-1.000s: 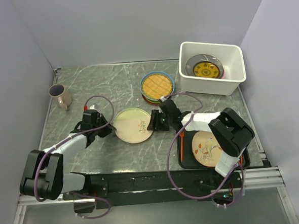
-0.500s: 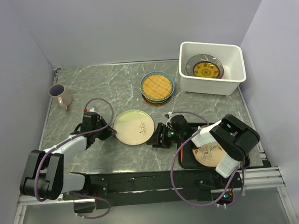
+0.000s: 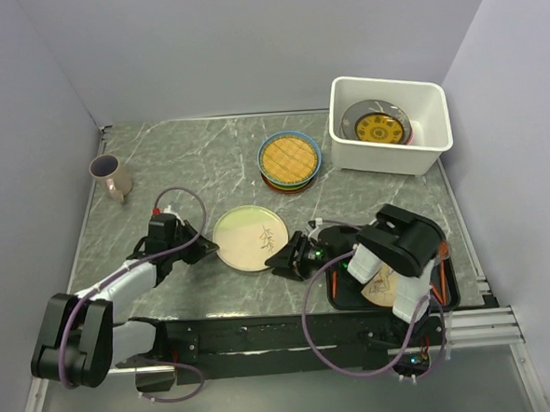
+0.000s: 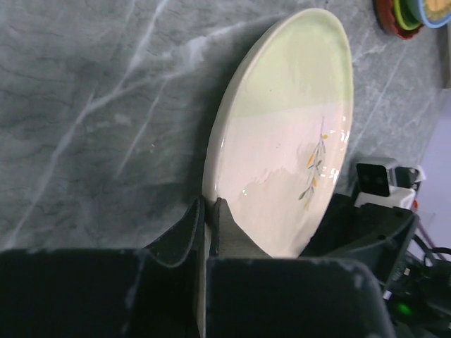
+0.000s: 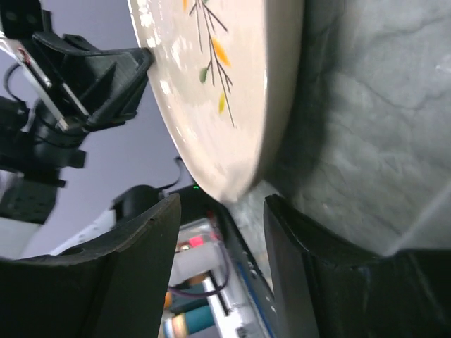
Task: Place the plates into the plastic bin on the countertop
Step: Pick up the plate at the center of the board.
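sprig plate (image 3: 250, 237) is round, glossy, pale yellow-green fading to cream, with a thin sprig of orange and green leaves off centre. it sits front-centre of the desk (image 3: 188, 155), between the two arms, tilted instead of flat. left fingers (image 4: 184, 232) are pinched together on its near-left rim, holding it. right fingers (image 5: 141, 274) stand apart on either side of the opposite rim, not gripping; that rim is low, right at the marble. white bin (image 3: 348, 151) is far right at the back, well apart from the sprig plate, with a dark plate (image 3: 376, 127) with a yellow centre already inside. plate stack (image 3: 290, 158) with a yellow lattice top and blue rim is just left of the bin. black tray (image 3: 335, 296) is front right, and its tray plate (image 3: 385, 280) is mostly hidden under the right arm. mug (image 3: 111, 175) is far left. versus a second ago: the sprig plate has slid a little nearer and to the right and no longer lies flat. the right fingers have dropped from the plate's right edge to its near-right edge. the right arm has folded down over the tray and covers more of the tray plate. the left fingers came slightly nearer with the plate. bin, stack and mug are unchanged.
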Tool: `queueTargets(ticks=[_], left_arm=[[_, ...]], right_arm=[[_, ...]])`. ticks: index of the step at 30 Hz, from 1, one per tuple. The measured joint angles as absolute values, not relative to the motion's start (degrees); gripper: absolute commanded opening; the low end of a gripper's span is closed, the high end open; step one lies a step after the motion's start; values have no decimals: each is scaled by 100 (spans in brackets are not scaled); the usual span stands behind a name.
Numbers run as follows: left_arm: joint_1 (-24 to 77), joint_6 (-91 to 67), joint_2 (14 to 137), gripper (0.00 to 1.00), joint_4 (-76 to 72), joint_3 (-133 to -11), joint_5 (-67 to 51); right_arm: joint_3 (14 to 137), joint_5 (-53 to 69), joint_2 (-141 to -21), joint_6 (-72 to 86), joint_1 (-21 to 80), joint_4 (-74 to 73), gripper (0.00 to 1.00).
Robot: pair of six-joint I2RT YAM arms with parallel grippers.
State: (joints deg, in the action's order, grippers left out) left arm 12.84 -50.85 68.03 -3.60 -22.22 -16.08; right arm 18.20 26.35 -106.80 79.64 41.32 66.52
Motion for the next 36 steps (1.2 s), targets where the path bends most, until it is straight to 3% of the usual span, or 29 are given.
queueTargets(ticks=[6,10,13,14,17,20,33,36], left_arm=[[1282,-5256,6517,1,-368,-2102,-1767],[1278,-5369,6392,1,-360,-2036,-1765],[1280,-5389,6311,1,-355,-1999,-1765],[1284,-5393,6274,1,-346,-1988,-1761],[1299,-5404,6123,1,-276,-1962,-1741],[1310,-5376,5931,1,-117,-1927,-1710],[1372,-5315,5586,1,250,-1938,-1660],[1385,-5260,5443,9,528,-2023,-1579]], right_arm=[[1570,2252,-11605,8606,4270,8490,58],[1538,2071,-11802,8724,4311,8711,56],[1544,1999,-11791,8764,4327,8707,46],[1546,1986,-11778,8755,4327,8715,34],[1540,1933,-11780,8718,4355,8650,17],[1542,1855,-11668,8783,4379,8558,11],[1535,1828,-11410,8823,4390,8176,4],[1577,1883,-11410,8833,4390,8149,4]])
